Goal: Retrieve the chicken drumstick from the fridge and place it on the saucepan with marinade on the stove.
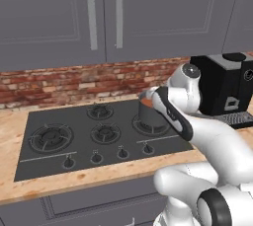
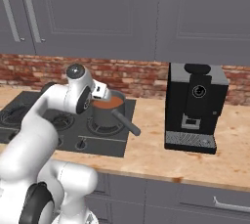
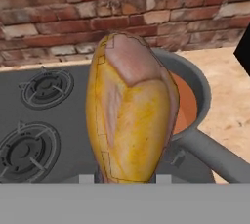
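**Drumstick held over the saucepan on the stove**

One chicken drumstick [image 3: 131, 110], one saucepan [image 2: 108, 110], one stove [image 1: 59, 146] with four round black burners and a row of four small knobs along its front edge, and one black coffee machine [image 2: 195, 105] on the wooden counter [image 2: 161, 154]. Above hang grey wall cabinets [image 1: 99, 13] with pale bar handles, and a red brick wall [image 1: 59, 84] runs behind the stove.

The white arm rises from the base, bends at the elbow and reaches forward over the right side of the stove, its wrist turned down toward the saucepan. The gripper [image 3: 128, 178] is closed on the chicken drumstick, holding it by its lower end just above and in front of the pan.

In the hand view the drumstick stands upright, a lumpy golden-yellow piece with a paler pinkish-brown patch near its top. Behind it sits the grey steel saucepan on the right rear burner, filled with orange-brown marinade [image 3: 188, 103], its handle pointing toward the counter's front right.
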